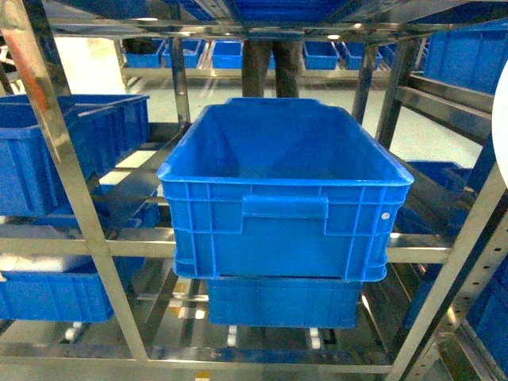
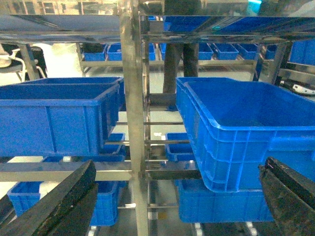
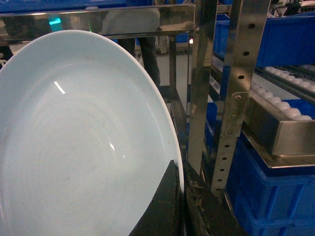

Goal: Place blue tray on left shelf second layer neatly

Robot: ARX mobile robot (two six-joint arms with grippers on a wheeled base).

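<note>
While the white tray (image 3: 83, 142) fills most of the right wrist view, it stands nearly on edge, concave face to the camera, glossy with a few light streaks. The right end effector (image 3: 182, 206) is clamped on its lower right rim: one dark finger (image 3: 165, 206) lies over the inner face, the other sits behind the rim, no visible gap. In the head view only a pale sliver of the tray (image 1: 502, 119) shows at the far right edge, beside the frame of the left shelf (image 1: 67, 159). The shelf is polished steel, perforated posts and flat rails in several tiers. Just right of the tray in the wrist view stand two upright posts (image 3: 241, 73), and past them a roller rail (image 3: 288, 110) above a blue crate. Centre of the head view, a large bright-blue crate (image 1: 282, 190) sits on a middle tier, stacked on a second crate (image 1: 282, 302) below. More crates (image 1: 48, 151) sit on the left bay, one tier above another. The left end effector (image 2: 179, 201) is spread wide with nothing between its fingers (image 2: 64, 201); the two dark tips frame the bottom corners of the left wrist view, facing a shelf post and the crates either side. Someone's dark trouser legs (image 1: 270, 67) are visible behind the shelf.
</note>
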